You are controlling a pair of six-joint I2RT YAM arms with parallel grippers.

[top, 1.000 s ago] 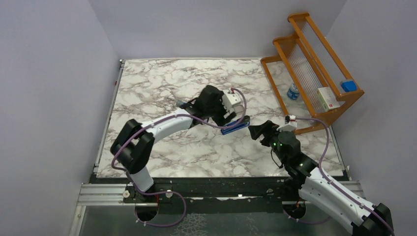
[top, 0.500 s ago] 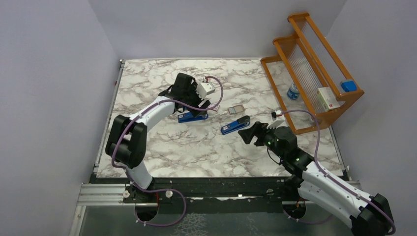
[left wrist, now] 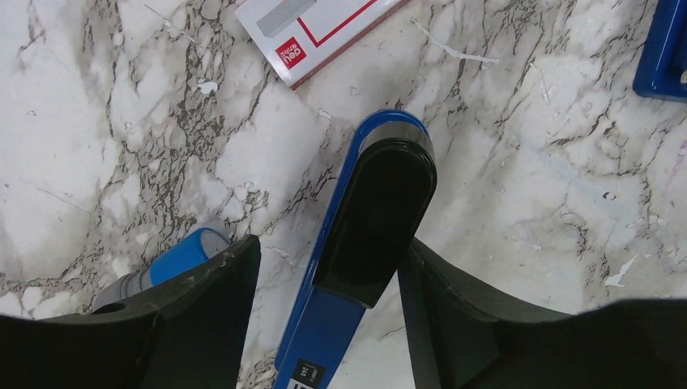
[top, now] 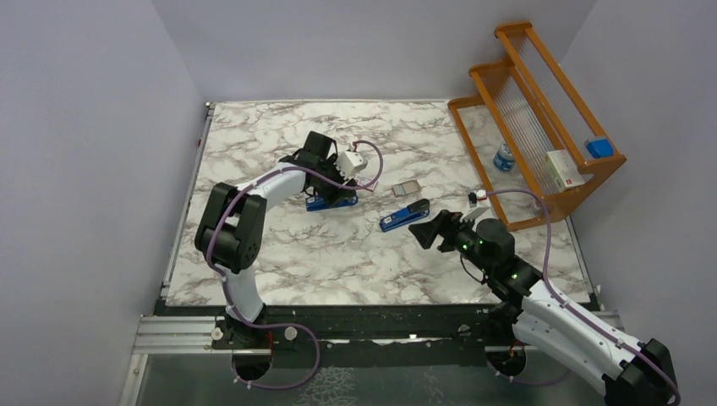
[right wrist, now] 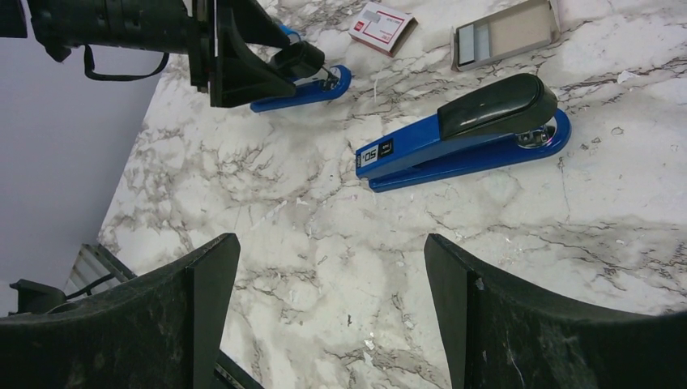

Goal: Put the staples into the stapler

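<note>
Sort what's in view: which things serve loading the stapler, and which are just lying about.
For the job: blue stapler between the left fingers; second blue stapler; white red-labelled box; open tray holding staple strips.
Lying about: blue-capped cylinder; wooden rack; bottle; white carton; blue item.

The left hand (left wrist: 328,247) is no longer out at the middle of the table (top: 279,254) beside the right-hand stapler (top: 404,217). It has swung back and to the left and now sits low over the other stapler (top: 331,201), fingers spread either side of its black top. The staple tray (top: 407,188) it covered now lies in plain view. The right hand (top: 428,234) has eased left, closer to the right-hand stapler.
</note>
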